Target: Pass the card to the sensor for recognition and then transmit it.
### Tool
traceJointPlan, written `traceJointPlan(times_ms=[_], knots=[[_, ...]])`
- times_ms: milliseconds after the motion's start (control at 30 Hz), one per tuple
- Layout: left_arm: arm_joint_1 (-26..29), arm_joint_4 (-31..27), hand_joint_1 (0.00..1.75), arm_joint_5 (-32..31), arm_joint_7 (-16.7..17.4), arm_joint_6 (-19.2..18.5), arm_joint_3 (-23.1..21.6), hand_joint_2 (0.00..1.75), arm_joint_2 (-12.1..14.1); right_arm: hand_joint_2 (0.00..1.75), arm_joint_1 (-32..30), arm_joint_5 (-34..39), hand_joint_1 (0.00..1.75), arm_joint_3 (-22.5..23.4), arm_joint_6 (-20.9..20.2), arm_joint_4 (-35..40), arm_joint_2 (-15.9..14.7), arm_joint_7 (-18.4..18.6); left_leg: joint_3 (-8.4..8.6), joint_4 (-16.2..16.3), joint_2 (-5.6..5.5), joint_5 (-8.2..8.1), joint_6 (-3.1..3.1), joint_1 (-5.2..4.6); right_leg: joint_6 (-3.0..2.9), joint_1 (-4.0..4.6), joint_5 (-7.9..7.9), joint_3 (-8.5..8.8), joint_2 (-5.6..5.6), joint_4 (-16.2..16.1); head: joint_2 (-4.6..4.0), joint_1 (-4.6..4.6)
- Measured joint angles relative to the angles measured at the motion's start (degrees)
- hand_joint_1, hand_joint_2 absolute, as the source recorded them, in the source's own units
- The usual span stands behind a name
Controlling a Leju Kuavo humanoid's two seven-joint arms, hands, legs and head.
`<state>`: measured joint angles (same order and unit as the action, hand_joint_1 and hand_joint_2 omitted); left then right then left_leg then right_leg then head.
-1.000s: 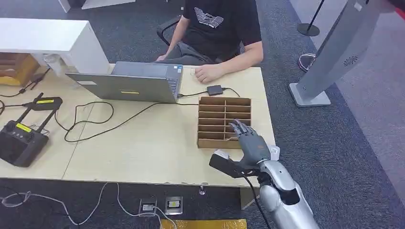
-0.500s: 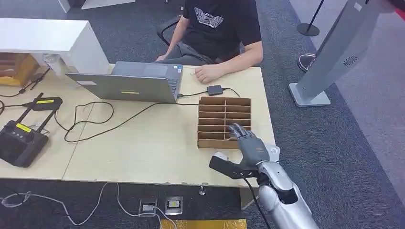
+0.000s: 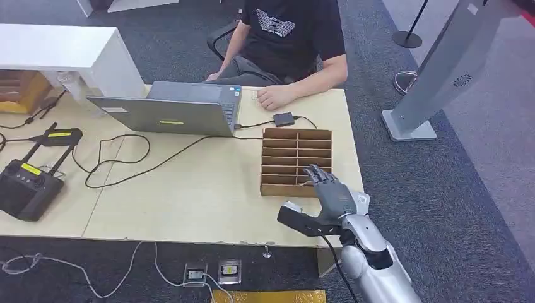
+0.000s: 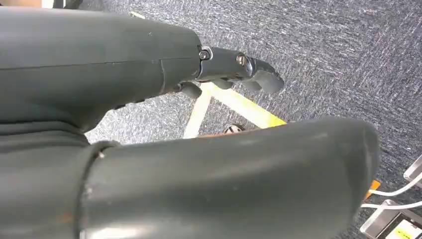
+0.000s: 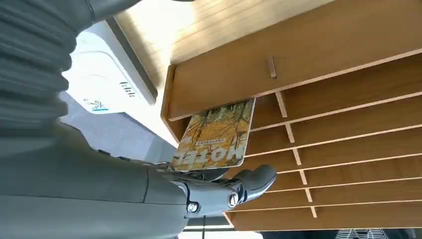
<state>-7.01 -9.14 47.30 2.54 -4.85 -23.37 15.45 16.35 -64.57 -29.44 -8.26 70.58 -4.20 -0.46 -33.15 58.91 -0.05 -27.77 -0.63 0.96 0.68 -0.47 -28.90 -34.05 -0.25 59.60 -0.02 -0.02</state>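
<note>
One card still in its slot: pick-up step.
Your right hand, fingers extended against it at the organizer's 5 o'clock corner, must pinch and withdraw.

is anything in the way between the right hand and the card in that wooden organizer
Nothing visible. The right hand is already at the near corner of the wooden organizer, and in the right wrist view its fingers sit right at the free edge of the card, which sticks out of a slot.
</note>
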Motion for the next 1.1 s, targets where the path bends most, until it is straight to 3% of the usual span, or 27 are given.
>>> traceJointPlan(times_ms=[400,600,767,1100], knots=[[0.0,0.0,0.00,0.0,0.0,0.0,-0.2,0.00,0.1,1.75,0.7,-1.8,0.00,0.0,2.7,0.2,-0.2,2.1,0.01,0.0,0.00,0.00,0.00,0.00,0.00,0.00,0.00,0.00,0.00,0.0,0.00,0.00],[0.0,0.0,0.00,0.1,-0.1,-0.4,-1.1,0.00,0.3,1.75,0.7,-7.6,0.00,0.5,2.0,3.0,0.5,6.8,0.01,0.0,0.01,0.01,-0.01,0.01,0.00,0.01,0.01,0.01,0.04,0.0,0.00,0.02],[-0.1,0.0,0.00,0.2,-0.2,-1.1,-1.5,0.00,0.7,1.75,0.9,-10.9,0.00,2.0,0.1,6.1,2.6,7.0,0.03,0.0,0.01,0.02,-0.02,0.01,-0.01,0.02,0.00,0.01,0.00,0.0,0.00,0.02],[-0.1,0.0,0.00,0.1,-0.6,-1.6,-2.9,0.00,1.2,1.75,0.6,-11.5,0.00,4.9,-0.3,9.6,3.8,6.3,0.03,0.0,0.02,0.02,-0.02,0.01,0.00,0.01,0.00,0.01,0.04,0.0,0.00,0.00]])
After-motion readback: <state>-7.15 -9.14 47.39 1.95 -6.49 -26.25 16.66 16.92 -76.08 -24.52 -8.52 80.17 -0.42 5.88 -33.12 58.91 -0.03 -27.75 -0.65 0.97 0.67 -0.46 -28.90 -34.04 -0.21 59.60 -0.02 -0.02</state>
